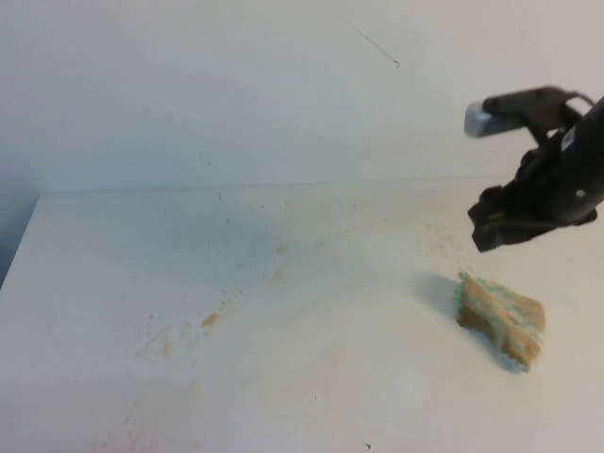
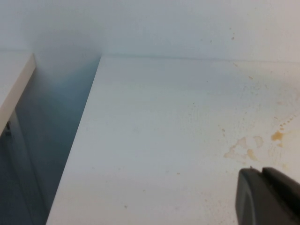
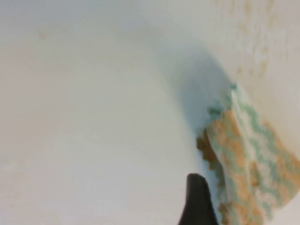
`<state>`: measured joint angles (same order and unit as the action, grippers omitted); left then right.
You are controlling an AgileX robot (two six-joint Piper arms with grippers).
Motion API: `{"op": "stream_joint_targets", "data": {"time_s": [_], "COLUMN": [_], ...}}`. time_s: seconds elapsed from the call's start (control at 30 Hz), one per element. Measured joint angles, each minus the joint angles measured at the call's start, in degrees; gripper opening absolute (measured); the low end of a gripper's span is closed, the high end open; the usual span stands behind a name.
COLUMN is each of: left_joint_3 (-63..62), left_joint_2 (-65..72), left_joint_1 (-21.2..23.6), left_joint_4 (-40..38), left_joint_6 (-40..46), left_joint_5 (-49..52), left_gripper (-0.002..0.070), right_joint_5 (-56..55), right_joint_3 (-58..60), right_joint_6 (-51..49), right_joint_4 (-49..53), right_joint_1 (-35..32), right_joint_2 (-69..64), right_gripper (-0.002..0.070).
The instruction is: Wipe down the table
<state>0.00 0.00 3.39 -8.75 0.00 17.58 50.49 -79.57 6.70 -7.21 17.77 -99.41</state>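
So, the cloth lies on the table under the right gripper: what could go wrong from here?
1. The brown stains sit mid-table, far from the cloth, so they may be left unwiped.
2. The right gripper hangs above the cloth, apart from it. A regrasp could miss the crumpled cloth or only push it along the table.
3. The left gripper is held back from the stains but could get in the way of a wipe if it moved in.

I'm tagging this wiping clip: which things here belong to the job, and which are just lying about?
Job: table; brown stains; cloth, lying on the table's right side; right gripper, hovering above the cloth; left gripper, held back from the stains.
Lying about: neighbouring white surface, across a gap from the table.
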Motion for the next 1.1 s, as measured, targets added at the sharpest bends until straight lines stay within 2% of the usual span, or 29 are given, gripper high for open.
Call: {"op": "stream_joint_targets", "data": {"time_s": [0.1, 0.17, 0.23, 0.4, 0.5, 0.9, 1.1], "left_joint_3": [0.00, 0.00, 0.00, 0.00, 0.00, 0.00, 0.00], "left_joint_2": [0.00, 0.00, 0.00, 0.00, 0.00, 0.00, 0.00], "left_joint_1": [0.00, 0.00, 0.00, 0.00, 0.00, 0.00, 0.00], "left_joint_4": [0.00, 0.00, 0.00, 0.00, 0.00, 0.00, 0.00], "left_joint_6": [0.00, 0.00, 0.00, 0.00, 0.00, 0.00, 0.00], "left_joint_5": [0.00, 0.00, 0.00, 0.00, 0.00, 0.00, 0.00], "left_gripper": [0.0000, 0.0000, -0.0004, 0.0000, 0.0000, 0.0000, 0.0000], "right_joint_5": [-1.83, -2.06, -2.74, -9.09, -13.53, -19.48, -20.22], "right_joint_3": [0.98, 1.91, 3.64, 13.76, 20.55, 40.46, 45.97], "right_joint_6": [2.66, 4.84, 6.47, 7.21, 7.21, 9.24, -0.25], "right_joint_4": [-4.89, -7.76, -9.06, -10.75, -12.75, -10.33, 2.17], "right_joint_1": [0.00, 0.00, 0.27, 1.91, 2.57, 2.57, 2.57], "right_joint_2": [8.39, 13.38, 18.64, 32.08, 40.76, 74.04, 84.44], "right_gripper": [0.0457, 0.0429, 0.0360, 0.0089, 0.0027, 0.0001, 0.0000]}}
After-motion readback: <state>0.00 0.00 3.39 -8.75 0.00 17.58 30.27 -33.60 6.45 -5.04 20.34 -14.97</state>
